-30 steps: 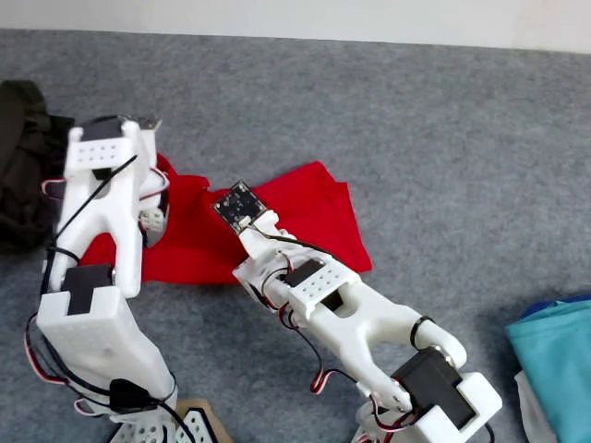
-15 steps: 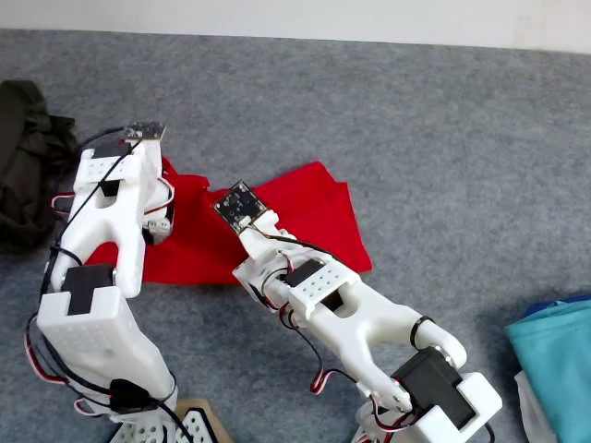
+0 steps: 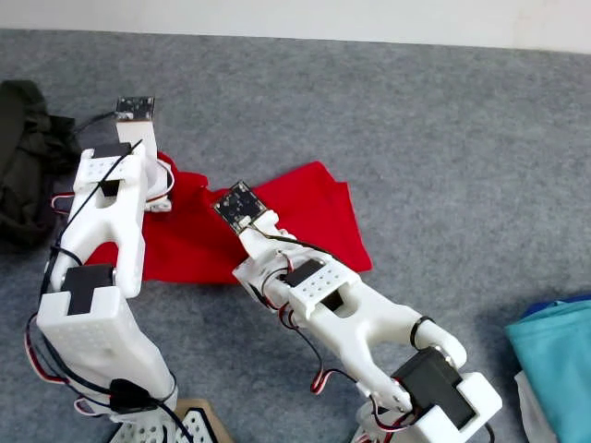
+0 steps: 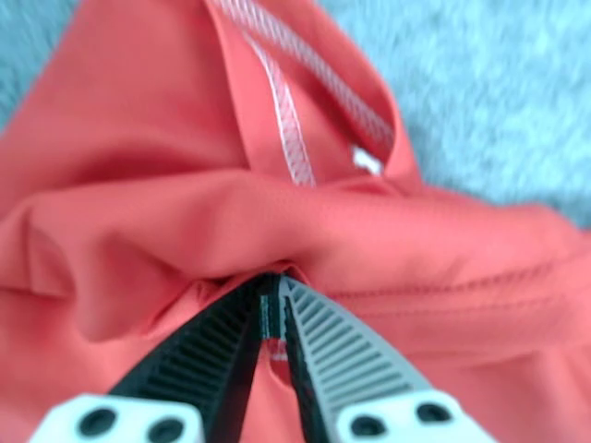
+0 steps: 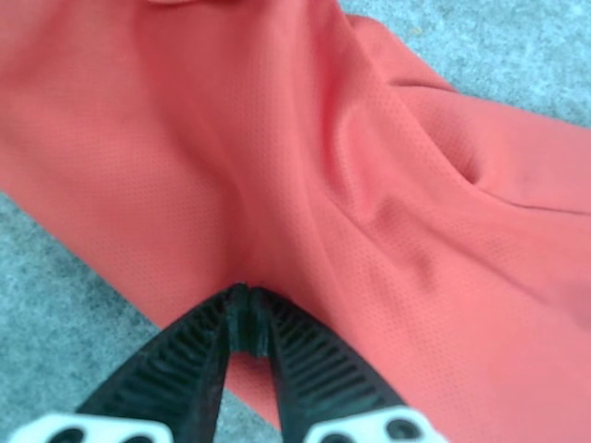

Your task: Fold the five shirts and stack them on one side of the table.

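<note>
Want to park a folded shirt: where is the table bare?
Bare table stretches right of the red shirt, back to the far edge and down to the teal stack. Crowded: left side, around the red shirt and dark garment.

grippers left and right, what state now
Left gripper: jaws closed on the red shirt.
Right gripper: jaws closed on the red shirt too.

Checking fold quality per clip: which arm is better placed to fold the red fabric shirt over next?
Left, probably: the left tool is shut on the red fabric shirt beside the collar, at the shirt's end. The right tool pinches the near edge, mid-shirt.
</note>
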{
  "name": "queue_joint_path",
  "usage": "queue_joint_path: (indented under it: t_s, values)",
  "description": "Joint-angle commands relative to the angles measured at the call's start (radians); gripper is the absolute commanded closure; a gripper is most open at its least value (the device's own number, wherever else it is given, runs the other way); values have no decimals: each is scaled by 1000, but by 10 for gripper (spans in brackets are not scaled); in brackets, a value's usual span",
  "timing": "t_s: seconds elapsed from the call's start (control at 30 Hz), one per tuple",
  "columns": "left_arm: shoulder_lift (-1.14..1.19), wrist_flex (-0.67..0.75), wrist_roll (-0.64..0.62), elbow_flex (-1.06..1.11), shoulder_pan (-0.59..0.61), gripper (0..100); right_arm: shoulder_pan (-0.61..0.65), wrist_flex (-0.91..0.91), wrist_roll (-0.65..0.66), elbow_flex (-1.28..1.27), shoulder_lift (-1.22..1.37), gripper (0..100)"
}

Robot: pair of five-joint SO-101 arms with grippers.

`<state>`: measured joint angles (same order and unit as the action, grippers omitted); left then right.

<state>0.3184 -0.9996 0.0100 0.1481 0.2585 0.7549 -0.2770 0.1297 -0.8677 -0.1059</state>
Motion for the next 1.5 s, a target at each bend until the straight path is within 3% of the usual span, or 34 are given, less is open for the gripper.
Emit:
queue_joint_path:
  t_s: [0.0, 0.4, 0.6, 0.97, 1.07, 1.33, 1.47]
  values:
    - [-45, 78, -9, -41, -12, 991, 4, 10, 6, 36, -5, 991]
    - [-45, 431, -11, -59, 7, 993, 4, 10, 8, 36, -5, 991]
    - [-50, 559, -11, -64, 74, 993, -5, 10, 9, 36, -5, 991]
    - [-114, 566, -11, -133, 139, 990, -5, 10, 11, 36, -5, 991]
    - [-166, 494, -11, -124, 139, 990, -4, 10, 11, 36, -5, 991]
    - [-292, -23, -9, -97, 134, 993, -2, 10, 11, 36, -5, 991]
    - [-292, -9, -3, 67, 140, 993, -4, 10, 11, 36, -5, 991]
